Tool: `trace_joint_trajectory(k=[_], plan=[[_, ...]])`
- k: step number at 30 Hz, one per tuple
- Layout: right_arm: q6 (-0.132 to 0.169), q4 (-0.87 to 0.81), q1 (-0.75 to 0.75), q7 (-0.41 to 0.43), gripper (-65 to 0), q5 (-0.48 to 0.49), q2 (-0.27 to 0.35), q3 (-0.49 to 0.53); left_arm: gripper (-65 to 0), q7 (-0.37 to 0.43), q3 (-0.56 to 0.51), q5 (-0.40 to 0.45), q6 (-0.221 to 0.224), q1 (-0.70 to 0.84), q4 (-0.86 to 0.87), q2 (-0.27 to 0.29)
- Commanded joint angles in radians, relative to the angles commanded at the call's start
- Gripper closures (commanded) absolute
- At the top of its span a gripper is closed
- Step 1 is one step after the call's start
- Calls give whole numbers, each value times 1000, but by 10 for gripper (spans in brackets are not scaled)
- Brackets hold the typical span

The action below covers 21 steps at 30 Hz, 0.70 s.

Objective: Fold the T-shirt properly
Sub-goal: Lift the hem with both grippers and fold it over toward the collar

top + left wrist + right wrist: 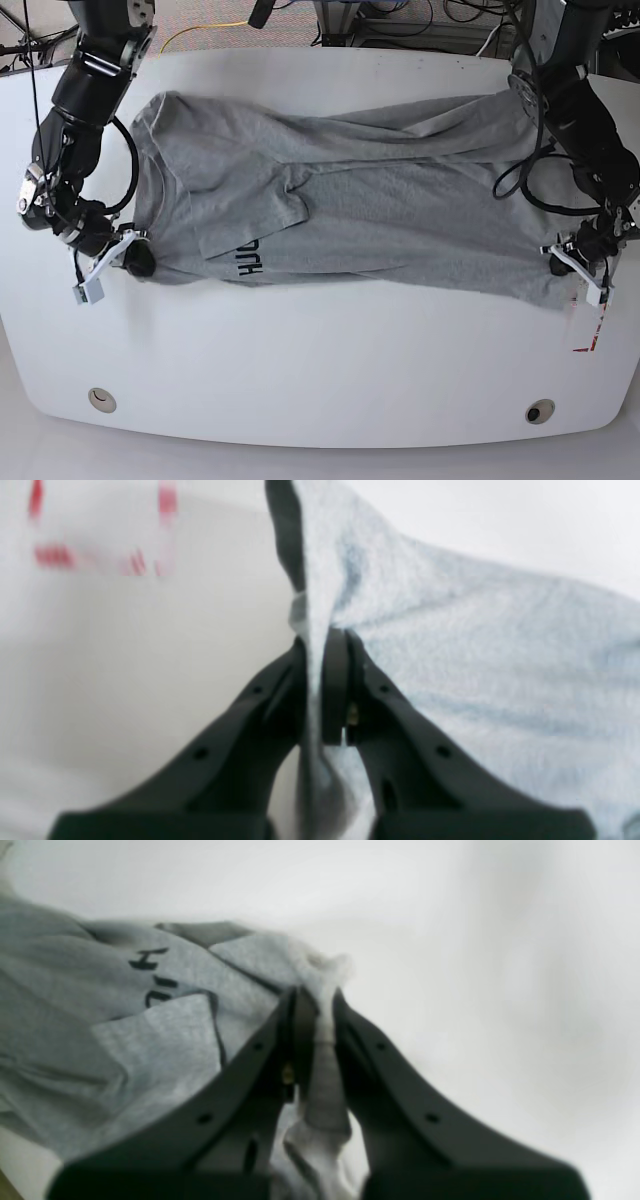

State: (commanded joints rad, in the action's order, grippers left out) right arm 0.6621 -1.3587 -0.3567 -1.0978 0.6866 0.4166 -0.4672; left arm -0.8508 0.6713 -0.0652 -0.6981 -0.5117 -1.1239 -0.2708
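The heather-grey T-shirt [380, 200] lies spread sideways across the white table [320, 360], dark lettering [248, 262] showing near its front edge. My left gripper [320, 645] is shut on a pinched fold of the T-shirt [500, 680] and sits at the cloth's right corner [567, 262] in the base view. My right gripper [316, 995] is shut on a bunched edge of the T-shirt [100, 1040], at the cloth's left front corner [135, 258] in the base view. Part of the lettering [150, 975] shows in the right wrist view.
Red tape marks [590, 320] lie on the table by the left gripper, also blurred in the left wrist view as red marks [100, 555]. Two round holes [100, 400] [540, 411] sit near the table's front edge. Cables [400, 25] run behind the table.
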Motion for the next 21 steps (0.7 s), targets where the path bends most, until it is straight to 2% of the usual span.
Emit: trace_joint_trajectory(k=[6, 12, 16, 21], plan=[[0, -2, -146, -38, 0, 0, 48, 29, 0, -69, 0, -2, 0, -86, -178, 35], [0, -2, -327, -48, 0, 2, 129, 138, 0, -180, -2, -2, 0, -233, -339, 38], [0, -2, -456, -49, 0, 2, 170, 186, 0, -206, -9, -2, 0, -342, -384, 38], [2, -2, -660, -51, 0, 3, 229, 290, 0, -212, -71, 0, 0, -451, -440, 32]])
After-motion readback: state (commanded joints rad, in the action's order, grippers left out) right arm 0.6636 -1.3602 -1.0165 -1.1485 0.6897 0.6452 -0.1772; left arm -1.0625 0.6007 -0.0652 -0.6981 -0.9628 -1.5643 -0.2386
